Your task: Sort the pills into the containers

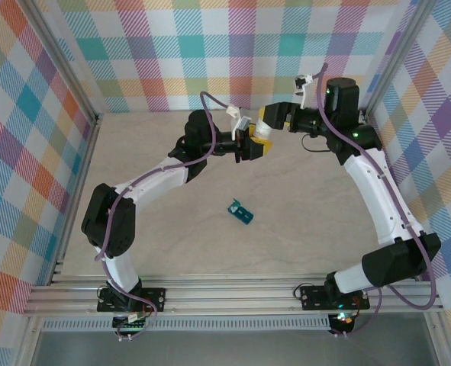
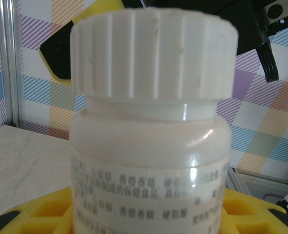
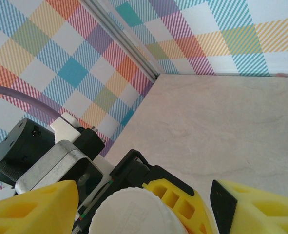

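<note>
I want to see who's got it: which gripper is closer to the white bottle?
Left. The left gripper holds the white bottle by its body. The right gripper straddles the cap, with a gap on each side.

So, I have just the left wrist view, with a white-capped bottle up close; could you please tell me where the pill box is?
Observer: The teal pill box lies on the table, nearer the arm bases, apart from both tools.
Operator: Thanks. Where is the right tool?
Observer: The right tool hangs over the cap, one yellow finger on each side, open.
Operator: And where is this happening?
Observer: Over the table's far middle, where the left tool holds the bottle.
</note>
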`<state>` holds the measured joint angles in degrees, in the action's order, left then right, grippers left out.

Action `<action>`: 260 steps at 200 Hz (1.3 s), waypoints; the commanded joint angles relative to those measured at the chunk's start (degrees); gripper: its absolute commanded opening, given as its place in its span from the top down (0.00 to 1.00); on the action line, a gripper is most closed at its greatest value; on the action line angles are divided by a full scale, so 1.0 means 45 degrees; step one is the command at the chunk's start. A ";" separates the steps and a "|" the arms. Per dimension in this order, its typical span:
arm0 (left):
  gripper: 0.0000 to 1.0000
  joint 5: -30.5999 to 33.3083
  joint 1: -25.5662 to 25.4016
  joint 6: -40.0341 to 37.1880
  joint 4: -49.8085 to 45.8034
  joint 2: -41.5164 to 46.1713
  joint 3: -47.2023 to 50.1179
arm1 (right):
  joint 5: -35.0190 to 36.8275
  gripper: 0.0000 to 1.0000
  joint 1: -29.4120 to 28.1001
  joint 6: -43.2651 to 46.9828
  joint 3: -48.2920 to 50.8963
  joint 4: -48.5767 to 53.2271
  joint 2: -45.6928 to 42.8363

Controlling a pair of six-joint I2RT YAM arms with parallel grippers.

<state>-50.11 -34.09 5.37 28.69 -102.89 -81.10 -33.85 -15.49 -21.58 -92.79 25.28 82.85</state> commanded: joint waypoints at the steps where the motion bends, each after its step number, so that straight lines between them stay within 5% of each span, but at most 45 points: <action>1: 1.00 -0.0253 -0.0082 0.0040 0.0421 -0.0123 -0.0334 | -0.0405 0.30 -0.0151 0.0390 -0.0275 -0.0133 0.0217; 162: 1.00 -0.0199 -0.0082 -0.0099 0.0305 -0.0084 -0.0237 | -0.0251 0.47 -0.0425 0.1127 0.0035 0.0538 0.0124; 260: 1.00 -0.0233 -0.0062 -0.0177 0.0230 -0.0160 -0.0279 | 0.0165 0.68 -0.0445 0.1903 -0.0275 0.0761 0.0005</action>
<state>-50.06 -34.09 5.32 28.21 -103.46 -81.14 -34.04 -16.97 -16.05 -92.75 27.99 83.55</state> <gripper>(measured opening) 0.450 0.406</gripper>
